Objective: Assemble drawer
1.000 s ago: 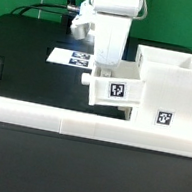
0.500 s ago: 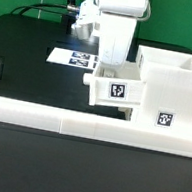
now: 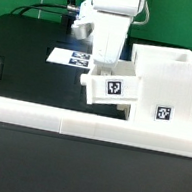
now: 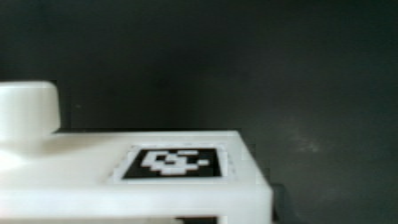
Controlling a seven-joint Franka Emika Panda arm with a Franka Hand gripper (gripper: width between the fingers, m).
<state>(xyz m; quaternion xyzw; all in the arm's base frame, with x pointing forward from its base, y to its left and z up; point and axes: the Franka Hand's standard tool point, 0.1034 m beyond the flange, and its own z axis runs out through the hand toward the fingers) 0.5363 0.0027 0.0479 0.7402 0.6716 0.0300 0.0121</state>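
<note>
Small tray (image 3: 113, 88) is held tilted, clear of the black worktop (image 3: 31, 48), right at the open face of the boxy housing (image 3: 169, 88); the end effector (image 3: 105, 67) is closed on the tray from above. Step in hand is judged to be tray insertion. Next move calls for the tray to be levelled, lined up with the slot, then pushed in.

No readable text; only square tags on tray (image 3: 113, 87), housing and the white card on the table.

The white arm reaches straight down, its claw (image 3: 106, 73) pointing at the table.
</note>
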